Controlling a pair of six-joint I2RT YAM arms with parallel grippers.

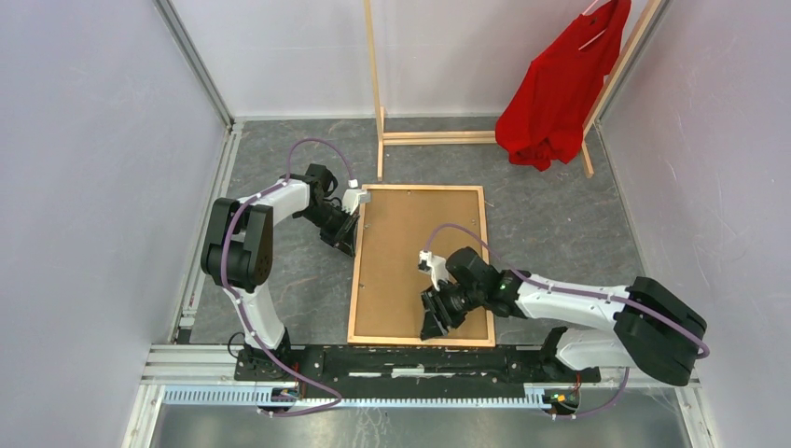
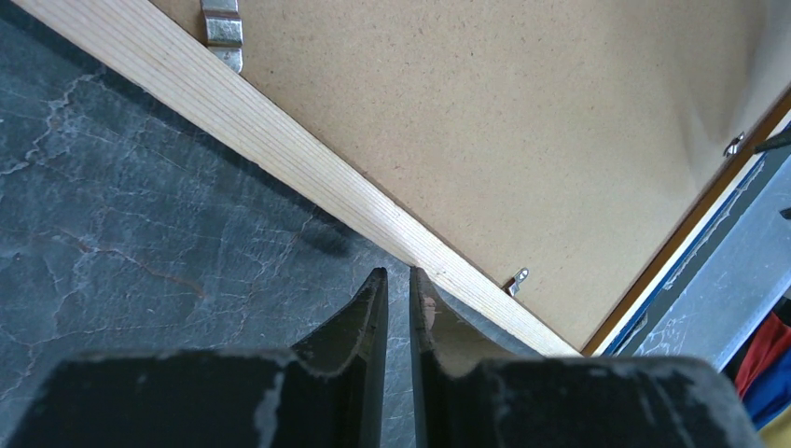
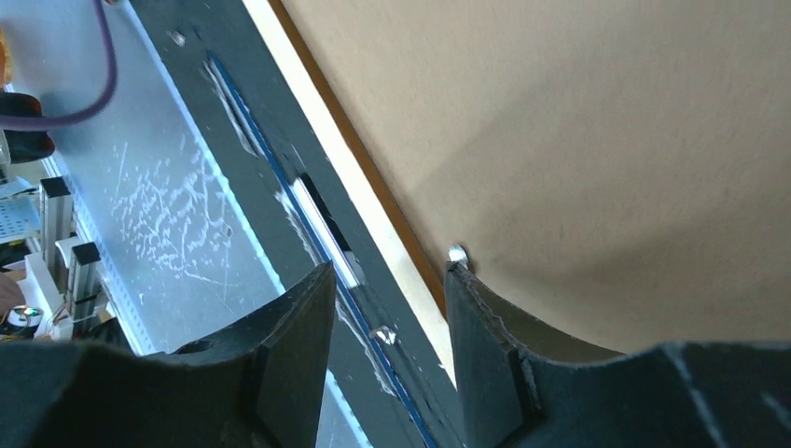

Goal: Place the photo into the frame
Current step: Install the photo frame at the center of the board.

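The frame lies face down on the grey table, its thin wooden rim around a brown backing panel. The photo is hidden. My left gripper sits on the table against the frame's left strip, about midway along. Its jaws are shut to a thin slit with nothing between them. My right gripper hovers over the frame's near edge, open, and straddles the near strip. One fingertip touches a small metal tab on the backing.
A pale wooden clothes rack with a red shirt stands behind the frame. A black and aluminium rail runs along the near edge, just below the frame. More metal tabs line the backing. Walls close in left and right.
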